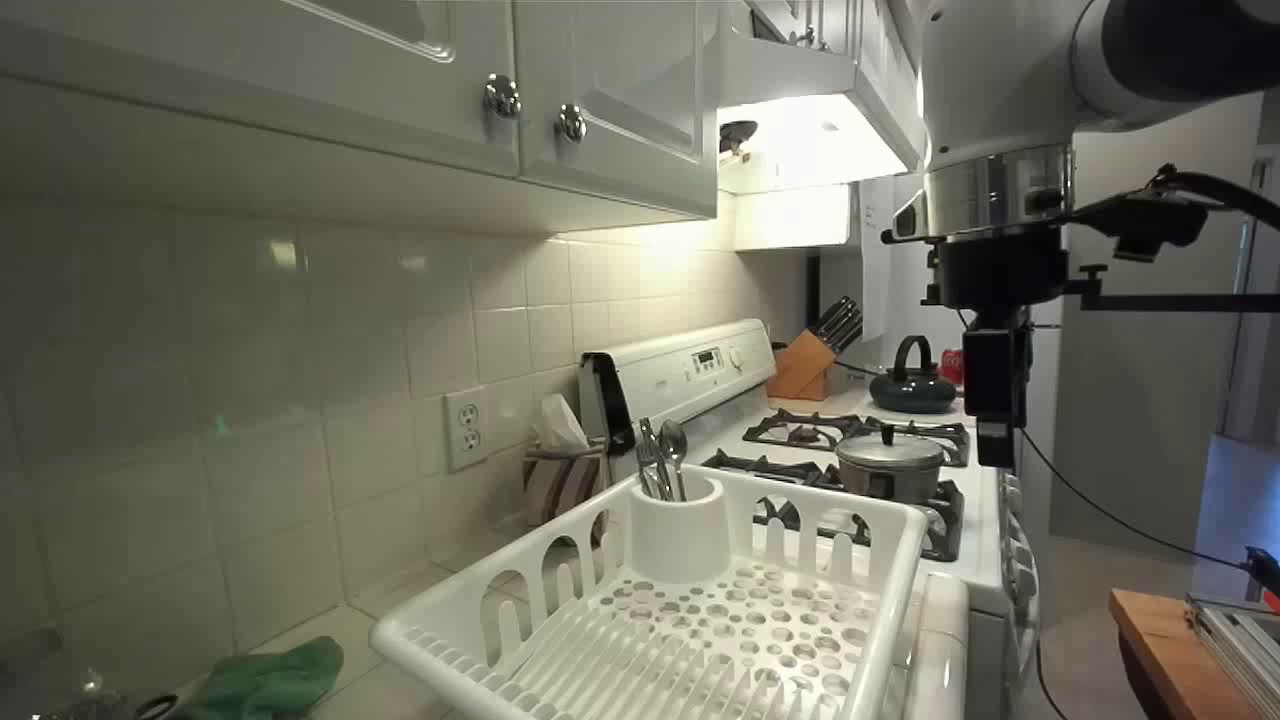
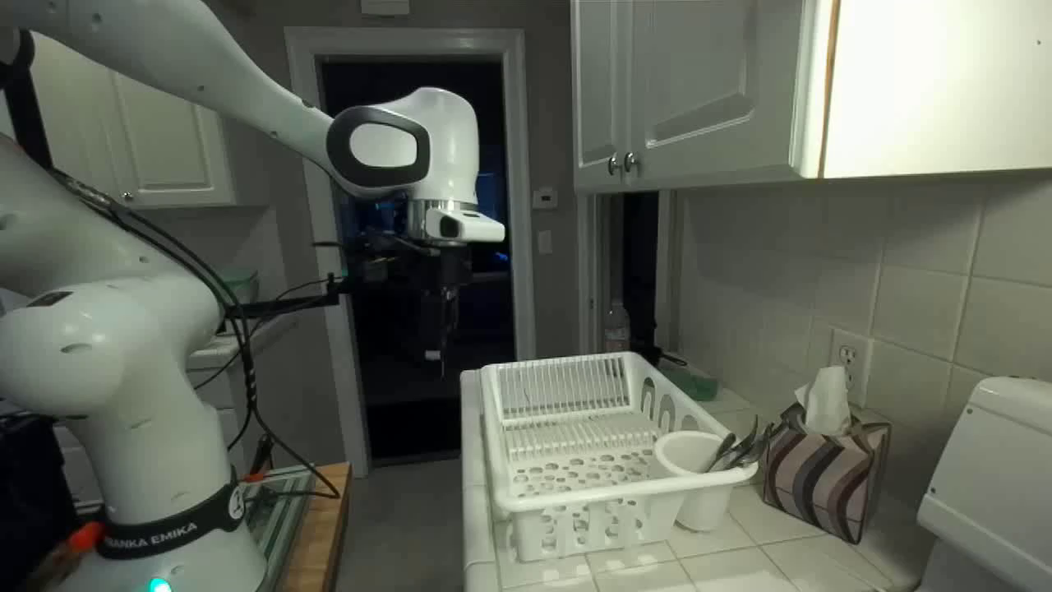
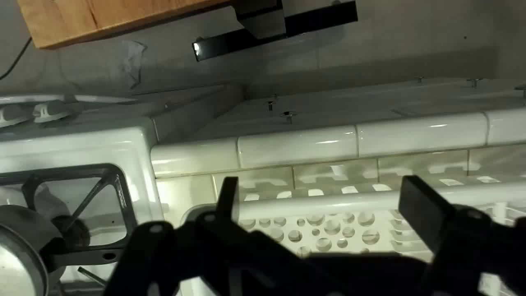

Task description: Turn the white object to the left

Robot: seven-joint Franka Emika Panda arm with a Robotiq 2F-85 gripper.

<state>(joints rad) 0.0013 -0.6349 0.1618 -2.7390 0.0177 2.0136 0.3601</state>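
The white object, a large dish-drying rack, stands on the tiled counter in both exterior views (image 1: 830, 494) (image 2: 592, 495). It has upright plate prongs, slotted sides, a floor with round holes and a corner cup (image 1: 680, 530) holding cutlery. My gripper (image 1: 995, 445) points down above rim height in both exterior views (image 2: 440, 355), apart from the rack and beside its long side away from the wall. In the wrist view the gripper (image 3: 320, 193) is open with nothing between its fingers. The rack's long rim (image 3: 320, 206) shows below and beyond them; the gripper body hides part of the rack.
The stove (image 1: 985, 530) with a lidded pot (image 1: 890, 468) adjoins the counter. A tissue box (image 2: 826, 473) stands beside the cup, and a green cloth (image 1: 270, 680) lies near the wall. Cabinets (image 1: 610, 80) hang above. The counter's tiled front edge (image 3: 296, 152) runs along the rack.
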